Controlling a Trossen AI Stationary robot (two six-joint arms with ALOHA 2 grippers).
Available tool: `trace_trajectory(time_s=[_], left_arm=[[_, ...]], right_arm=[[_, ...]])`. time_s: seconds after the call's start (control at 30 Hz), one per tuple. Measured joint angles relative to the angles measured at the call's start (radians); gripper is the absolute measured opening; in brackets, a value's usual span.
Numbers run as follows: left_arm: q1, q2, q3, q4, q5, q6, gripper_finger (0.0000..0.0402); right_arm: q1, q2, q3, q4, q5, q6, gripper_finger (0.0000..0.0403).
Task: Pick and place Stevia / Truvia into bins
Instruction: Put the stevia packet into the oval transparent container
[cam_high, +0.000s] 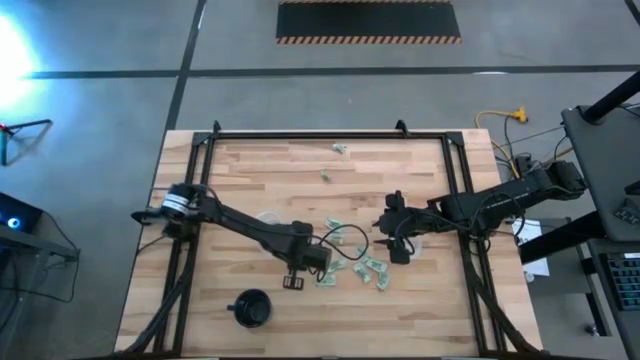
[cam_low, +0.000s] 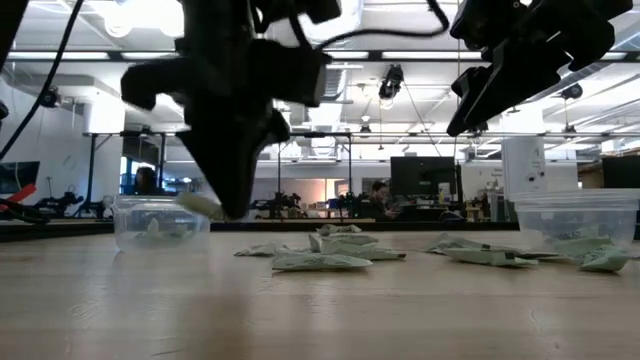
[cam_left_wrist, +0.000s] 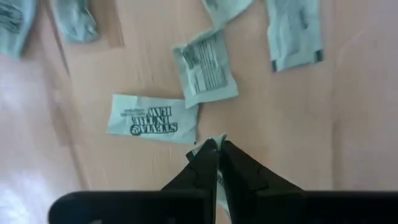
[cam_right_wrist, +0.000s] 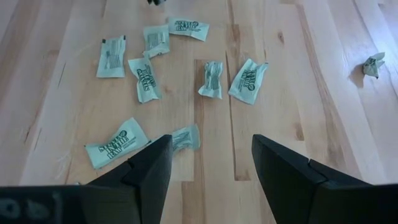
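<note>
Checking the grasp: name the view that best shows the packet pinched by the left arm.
Left wrist view: the left gripper fingers clamp a pale green paper sweetener packet. Low view shows it blurred; high view hides it; right wrist view misses it.

Wood, paper, plastic
I see matt pale-green paper packets (cam_right_wrist: 144, 79) on the smooth light wooden table (cam_right_wrist: 280, 93); clear glossy plastic cups (cam_low: 160, 222).

high view: overhead, facing straight down, far enough to take in the whole worktop (cam_high: 420, 300) and both arms. low view: at worktop height, facing level across it into the room, near the scattered packets (cam_low: 325, 250). left wrist view: facing down, very near the surface. right wrist view: facing obliquely down, farther off. all four share the packet cluster.
</note>
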Motion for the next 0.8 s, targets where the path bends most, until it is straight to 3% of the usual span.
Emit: trace_trajectory(time_s=[0.33, 0.57, 0.8], left_arm=[[0.000, -0.123, 0.022, -0.017, -0.085, 0.017, 0.0000], [0.015, -0.153, 0.016, -0.171, -0.215, 0.016, 0.0000], [0.051, -0.159, -0.074, -0.199, -0.216, 0.015, 0.0000]], right_arm=[[0.000, 0.000, -0.003, 0.001, 0.000, -0.002, 0.0210], [0.000, 0.000, -0.006, 0.005, 0.000, -0.001, 0.0210], [0.000, 0.000, -0.011, 0.004, 0.000, 0.001, 0.0210]])
